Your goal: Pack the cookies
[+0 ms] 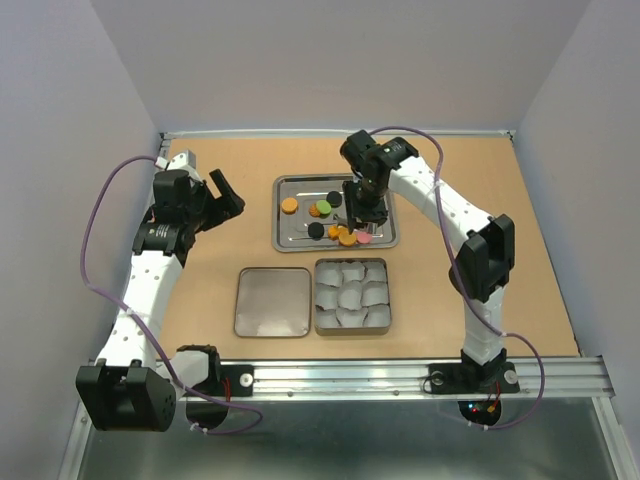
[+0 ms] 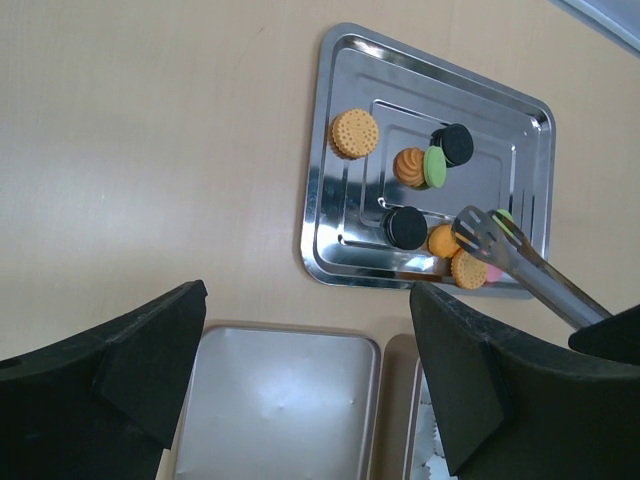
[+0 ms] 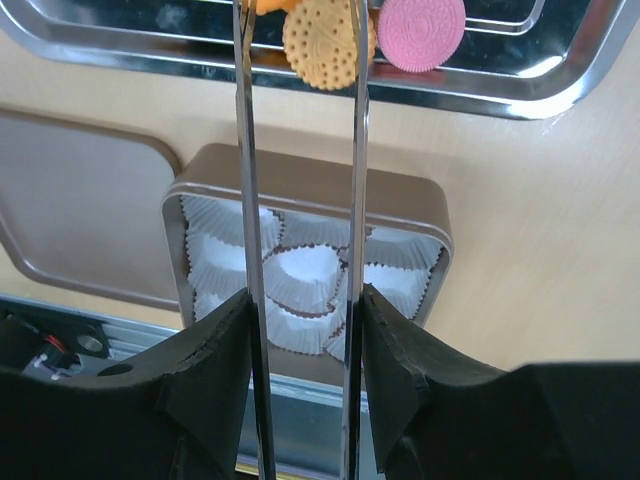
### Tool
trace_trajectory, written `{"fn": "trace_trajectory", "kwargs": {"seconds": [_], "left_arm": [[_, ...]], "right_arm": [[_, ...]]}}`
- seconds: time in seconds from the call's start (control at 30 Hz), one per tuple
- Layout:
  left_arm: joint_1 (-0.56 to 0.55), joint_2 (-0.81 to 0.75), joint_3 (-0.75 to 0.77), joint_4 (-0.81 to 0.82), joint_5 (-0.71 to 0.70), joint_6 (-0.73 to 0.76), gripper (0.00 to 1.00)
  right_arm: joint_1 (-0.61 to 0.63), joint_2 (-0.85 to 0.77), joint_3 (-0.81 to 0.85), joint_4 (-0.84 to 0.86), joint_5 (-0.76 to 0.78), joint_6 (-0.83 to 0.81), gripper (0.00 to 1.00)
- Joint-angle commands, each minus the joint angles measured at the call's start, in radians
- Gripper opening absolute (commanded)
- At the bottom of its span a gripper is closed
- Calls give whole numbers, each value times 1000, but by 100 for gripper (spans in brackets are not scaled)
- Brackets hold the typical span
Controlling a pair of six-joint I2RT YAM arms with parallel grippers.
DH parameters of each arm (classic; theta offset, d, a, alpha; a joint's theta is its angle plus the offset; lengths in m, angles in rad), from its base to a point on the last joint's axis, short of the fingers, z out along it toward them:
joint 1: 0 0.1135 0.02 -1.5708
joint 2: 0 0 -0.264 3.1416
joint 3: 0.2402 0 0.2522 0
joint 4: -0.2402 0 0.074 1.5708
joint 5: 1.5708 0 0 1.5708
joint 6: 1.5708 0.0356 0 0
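Note:
Several cookies lie on a steel tray (image 1: 283,238): an orange one (image 1: 289,205), a green one (image 1: 323,207), black ones (image 1: 315,230), a pink one (image 1: 364,238). My right gripper (image 1: 365,200) is shut on metal tongs (image 3: 246,150), over the tray's front right. In the right wrist view (image 3: 305,300) a tan cookie (image 3: 322,42) shows between the tong arms, with the pink cookie (image 3: 421,30) beside it. My left gripper (image 1: 228,192) is open and empty, left of the tray. In its own view (image 2: 308,305) the tong tip (image 2: 482,232) hovers by the tan cookies (image 2: 467,269).
A tin (image 1: 352,322) filled with white paper cups stands in front of the tray, with its lid (image 1: 272,302) lying flat to its left. Both also show in the right wrist view, tin (image 3: 310,170) and lid (image 3: 80,200). White walls enclose the table.

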Motion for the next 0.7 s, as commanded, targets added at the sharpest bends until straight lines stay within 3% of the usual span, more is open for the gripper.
{"fn": "trace_trajectory", "kwargs": {"seconds": [0.0, 0.27, 0.67], "left_arm": [[-8, -21, -20, 16, -2, 7, 94], [-14, -31, -47, 25, 2, 0, 93], [-16, -58, -63, 5, -25, 9, 93]], "right_arm": [[8, -103, -47, -29, -11, 12, 49], [17, -134, -129, -30, 6, 9, 50], [65, -93, -95, -32, -27, 11, 50]]}}
